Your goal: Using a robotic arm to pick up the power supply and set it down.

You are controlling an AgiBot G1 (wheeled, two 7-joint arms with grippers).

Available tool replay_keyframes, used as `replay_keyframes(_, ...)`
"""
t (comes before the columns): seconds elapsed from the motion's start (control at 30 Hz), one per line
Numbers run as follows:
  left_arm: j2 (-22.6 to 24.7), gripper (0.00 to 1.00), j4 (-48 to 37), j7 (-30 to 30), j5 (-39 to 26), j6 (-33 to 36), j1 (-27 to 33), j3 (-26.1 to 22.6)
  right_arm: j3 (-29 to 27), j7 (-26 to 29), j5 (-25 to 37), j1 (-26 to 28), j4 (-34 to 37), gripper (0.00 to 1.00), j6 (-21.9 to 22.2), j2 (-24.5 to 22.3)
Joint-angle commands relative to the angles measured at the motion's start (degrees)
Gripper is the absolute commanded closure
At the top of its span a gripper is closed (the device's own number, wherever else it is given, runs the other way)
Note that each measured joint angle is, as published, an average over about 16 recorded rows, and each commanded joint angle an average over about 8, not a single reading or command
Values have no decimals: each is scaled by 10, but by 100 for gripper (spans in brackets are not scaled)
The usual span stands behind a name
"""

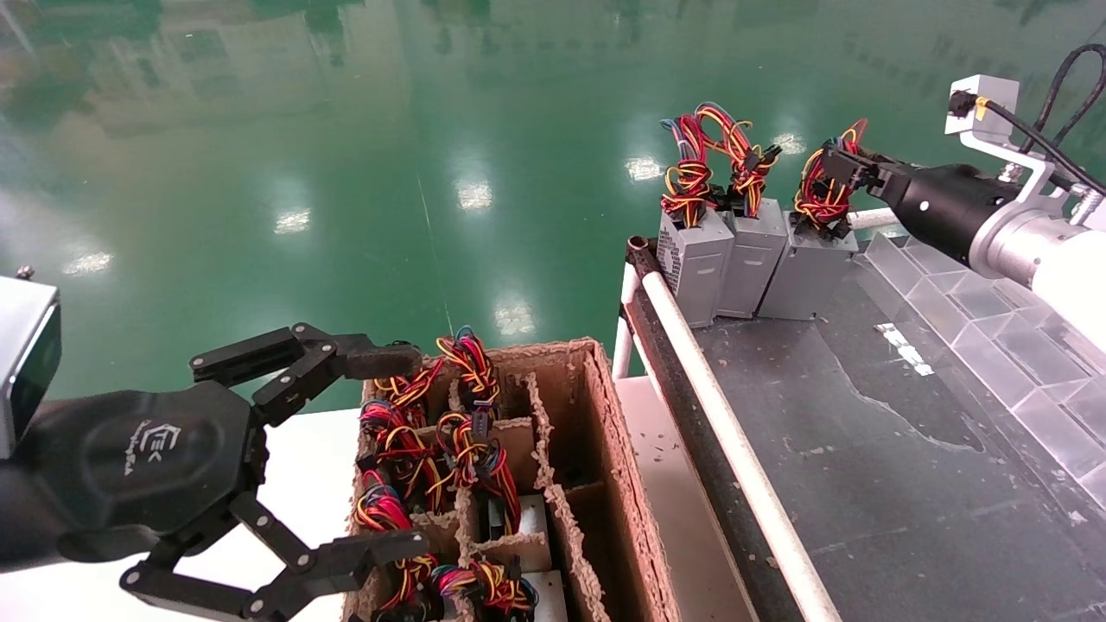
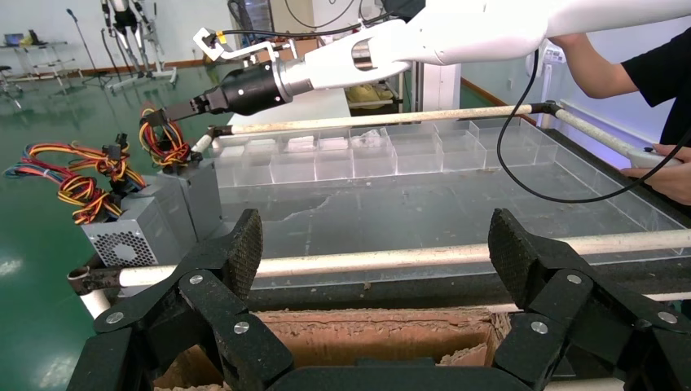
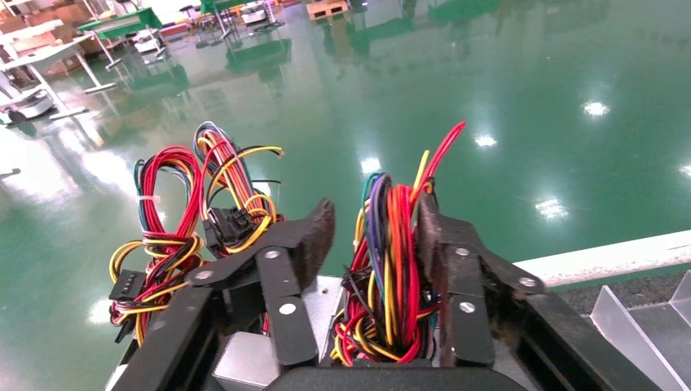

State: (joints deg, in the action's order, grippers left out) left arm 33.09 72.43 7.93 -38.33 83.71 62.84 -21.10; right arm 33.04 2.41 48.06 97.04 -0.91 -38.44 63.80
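At about two o'clock in the head view, the white tubular right arm with its black-and-silver wrist reaches in over a dark grey work surface (image 1: 864, 449), and the black jointed-finger right gripper (image 1: 836, 166) sits at the wire bundle on top of the small plain grey metal power supply (image 1: 808, 272). In the right wrist view its two padded fingers (image 3: 314, 236) are partly apart, one on each side of the coil of red, yellow, orange and black wires (image 3: 391, 269) — the pad on one side presses the strands, while the other stands just beside them, so a firm hold cannot be confirmed. The box itself stands upright on the surface at roughly half past two, touching a second grey metal box (image 1: 753, 259); next along is a grey box with a perforated vent side (image 1: 691, 263), both carrying taller wire loops.

The black left gripper (image 1: 380, 449) hangs at eight o'clock with its fingers spread wide, holding nothing — just beside a brown moulded-pulp divider tray (image 1: 605, 432) whose compartments hold more wire-topped units
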Motion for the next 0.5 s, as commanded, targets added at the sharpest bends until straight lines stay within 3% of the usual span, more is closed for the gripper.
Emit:
replay_keyframes(0.03, 0, 0, 0, 0, 0, 0, 0, 0, -2, -5, -3, -1, 0, 0, 0, 1)
replay_keyframes(0.5, 0, 0, 0, 0, 0, 0, 0, 0, -12, -26, -16, 0, 0, 0, -10, -8)
